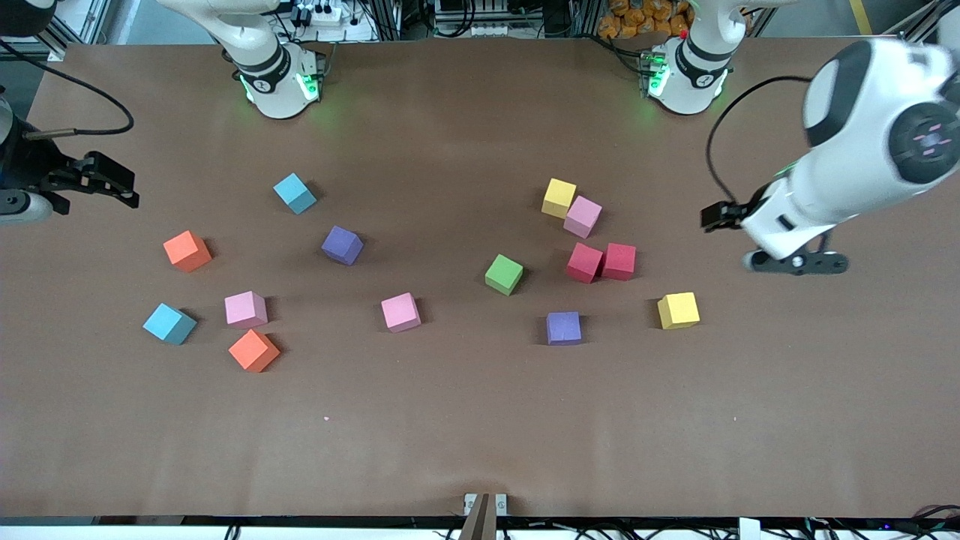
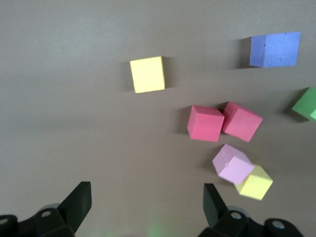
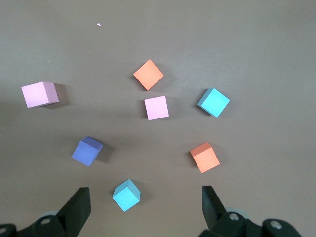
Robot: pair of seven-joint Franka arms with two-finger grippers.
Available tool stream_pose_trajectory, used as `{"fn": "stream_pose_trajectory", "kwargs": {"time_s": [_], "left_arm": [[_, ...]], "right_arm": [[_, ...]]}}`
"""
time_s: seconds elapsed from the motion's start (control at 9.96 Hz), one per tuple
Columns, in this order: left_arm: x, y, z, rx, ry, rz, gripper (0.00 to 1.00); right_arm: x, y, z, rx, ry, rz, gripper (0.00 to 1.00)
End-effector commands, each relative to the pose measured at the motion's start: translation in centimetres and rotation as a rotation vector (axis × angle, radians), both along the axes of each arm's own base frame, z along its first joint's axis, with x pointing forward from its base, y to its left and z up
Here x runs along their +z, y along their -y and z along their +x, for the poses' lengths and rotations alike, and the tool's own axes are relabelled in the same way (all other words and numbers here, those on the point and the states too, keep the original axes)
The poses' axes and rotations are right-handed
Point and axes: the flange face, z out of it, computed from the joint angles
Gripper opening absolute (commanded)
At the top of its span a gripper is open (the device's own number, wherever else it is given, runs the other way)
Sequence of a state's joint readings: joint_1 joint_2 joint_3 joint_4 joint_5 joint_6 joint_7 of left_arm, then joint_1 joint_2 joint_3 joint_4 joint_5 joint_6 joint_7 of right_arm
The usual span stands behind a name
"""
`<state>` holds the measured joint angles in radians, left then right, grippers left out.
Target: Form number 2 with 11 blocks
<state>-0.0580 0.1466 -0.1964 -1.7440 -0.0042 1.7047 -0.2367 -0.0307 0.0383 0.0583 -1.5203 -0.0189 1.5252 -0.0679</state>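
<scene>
The blocks lie loose and scattered on the brown table [image 1: 465, 420]; no number 2 shows. Toward the right arm's end are light blue [image 1: 295, 193], purple [image 1: 342, 244], orange [image 1: 187, 250] and pink [image 1: 246, 309] blocks. Toward the left arm's end, two red blocks [image 1: 584, 262] touch, and a yellow [image 1: 559, 197] touches a pink [image 1: 582, 216]. A green block [image 1: 504, 274] sits mid-table. My right gripper [image 1: 112, 184] hangs open at its table end, with the light blue block [image 3: 126, 194] on the table below it [image 3: 145, 197]. My left gripper [image 1: 796, 262] is open and empty [image 2: 146, 197].
More blocks lie nearer the front camera: light blue [image 1: 169, 323], orange [image 1: 253, 350], pink [image 1: 400, 312], purple [image 1: 563, 328] and yellow [image 1: 678, 310]. The arms' bases [image 1: 277, 82] stand along the table's back edge. A small bracket [image 1: 484, 504] sits at the front edge.
</scene>
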Motion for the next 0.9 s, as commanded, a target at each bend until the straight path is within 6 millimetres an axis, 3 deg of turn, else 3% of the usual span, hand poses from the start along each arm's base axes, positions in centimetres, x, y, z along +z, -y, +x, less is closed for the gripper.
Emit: {"fn": "stream_pose_trajectory", "kwargs": {"time_s": [0.0,0.1,0.2,0.3,0.5,0.6,0.8], "left_arm": [[-3.8,1.8,-2.5,0.078,0.012,0.006,1.00],[-5.9,2.0,-3.1,0.111,0.015,0.012,1.00],[-8.2,3.5,-3.6,0.152,0.007,0.024,1.00],[-10.9,4.5,-3.8,0.219,-0.024,0.047,1.00],[-15.4,4.8,-4.1,0.392,-0.084,0.102,1.00],[-17.4,5.3,-5.1,0.450,-0.080,0.115,1.00],[-21.5,7.4,-6.4,0.442,-0.018,0.078,1.00]], "right_arm": [[-3.6,0.4,1.5,-0.007,-0.056,-0.008,1.00],[-5.2,1.2,2.4,-0.019,-0.069,-0.007,1.00],[-6.2,1.1,3.1,-0.017,-0.067,-0.010,1.00],[-8.1,1.1,4.3,-0.017,-0.071,0.003,1.00],[-12.6,0.7,6.9,0.042,-0.048,0.012,1.00],[-15.0,1.3,7.5,0.043,-0.033,0.016,1.00],[-20.1,1.6,7.0,0.070,-0.039,0.019,1.00]]}}
